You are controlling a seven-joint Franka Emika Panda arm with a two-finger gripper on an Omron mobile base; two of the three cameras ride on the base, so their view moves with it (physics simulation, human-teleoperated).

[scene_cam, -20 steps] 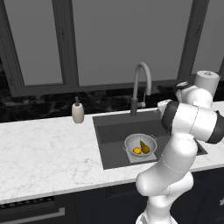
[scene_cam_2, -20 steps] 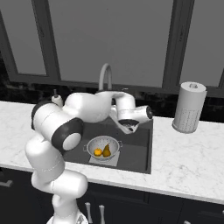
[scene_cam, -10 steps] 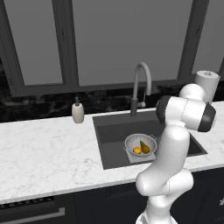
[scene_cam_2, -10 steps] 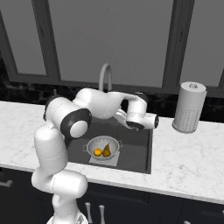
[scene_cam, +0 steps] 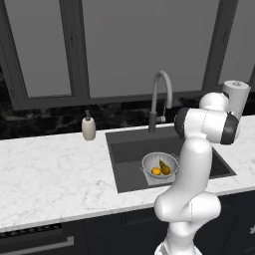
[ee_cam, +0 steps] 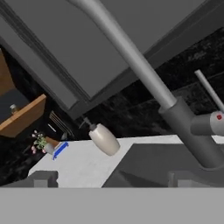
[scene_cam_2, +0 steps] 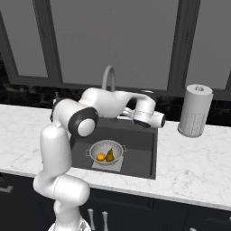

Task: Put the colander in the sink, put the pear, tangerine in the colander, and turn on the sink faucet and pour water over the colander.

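Observation:
The silver colander [scene_cam: 160,164] [scene_cam_2: 107,151] stands on the floor of the dark sink [scene_cam: 130,164] [scene_cam_2: 140,151]. In it lie the orange tangerine [scene_cam: 156,171] [scene_cam_2: 101,156] and the green-brown pear [scene_cam: 164,168] [scene_cam_2: 109,154]. The grey gooseneck sink faucet [scene_cam: 158,97] [scene_cam_2: 108,76] [ee_cam: 131,54] rises behind the basin. Its thin lever [ee_cam: 209,91] sticks up beside the dark body [ee_cam: 192,131]. My gripper [scene_cam_2: 146,121] [ee_cam: 113,179] hovers open and empty over the sink's right side, facing the faucet's base from close by. No water is in view.
A beige soap bottle [scene_cam: 88,128] [ee_cam: 104,139] stands on the white marble counter [scene_cam: 55,174] left of the sink. A white paper-towel roll [scene_cam: 235,97] [scene_cam_2: 195,110] stands at the right. Dark windows run behind the counter.
The arm has shifted the hand slightly to the right, still beside the faucet. The jaws stay open. Colander and fruit have not moved.

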